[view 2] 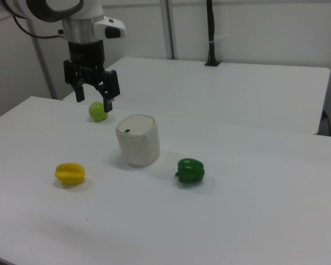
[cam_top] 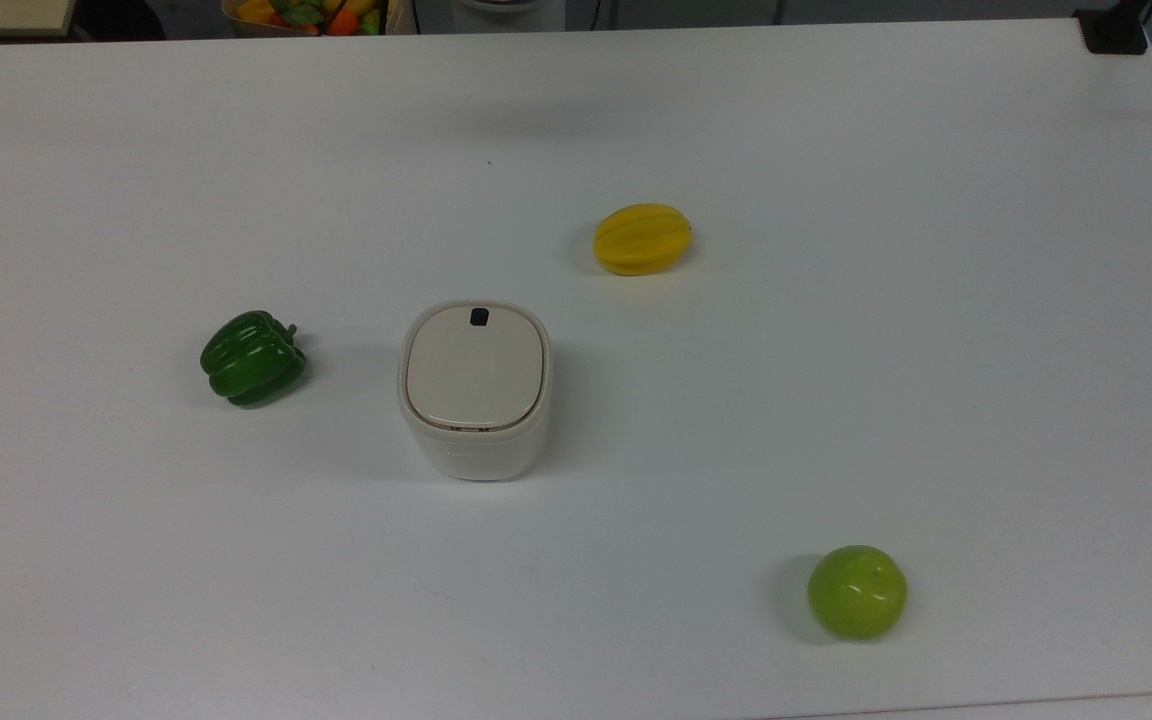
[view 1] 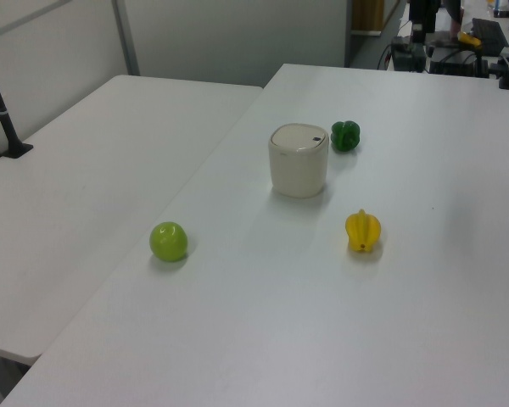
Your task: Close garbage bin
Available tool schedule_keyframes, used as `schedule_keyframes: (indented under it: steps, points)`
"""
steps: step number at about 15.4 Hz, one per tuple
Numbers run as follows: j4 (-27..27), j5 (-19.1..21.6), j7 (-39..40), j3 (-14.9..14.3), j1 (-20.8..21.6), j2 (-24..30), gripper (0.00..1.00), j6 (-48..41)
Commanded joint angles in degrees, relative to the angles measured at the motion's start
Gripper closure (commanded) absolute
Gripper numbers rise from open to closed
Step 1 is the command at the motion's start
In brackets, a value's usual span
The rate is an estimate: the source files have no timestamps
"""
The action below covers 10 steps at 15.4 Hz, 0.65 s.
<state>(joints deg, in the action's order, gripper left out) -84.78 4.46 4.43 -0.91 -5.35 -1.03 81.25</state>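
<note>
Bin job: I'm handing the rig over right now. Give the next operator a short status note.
Gripper: jaws open, holding nothing, raised above the table.
Bin: upright mid-table, lid flat and flush with the rim, black button on top.
Nearby, none touching the bin: pepper, yellow fruit, apple.
Done: the lid looks closed.
Left: probably nothing; just confirm the lid has latched.

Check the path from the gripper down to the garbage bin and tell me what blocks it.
Nothing visible blocks it. In the right view the gripper, open, hangs in the air above and to the right view's left of the garbage bin. The lid already lies flat.
</note>
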Motion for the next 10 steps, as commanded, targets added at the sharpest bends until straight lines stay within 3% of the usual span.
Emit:
schedule_keyframes:
  steps: [1, 10]
  points:
    - [-0.9, -0.5, 0.9, -0.3, -0.3, 1.1, 0.00, -0.6]
    - [-0.9, -0.6, 0.3, -0.2, -0.3, 0.7, 0.00, -0.6]
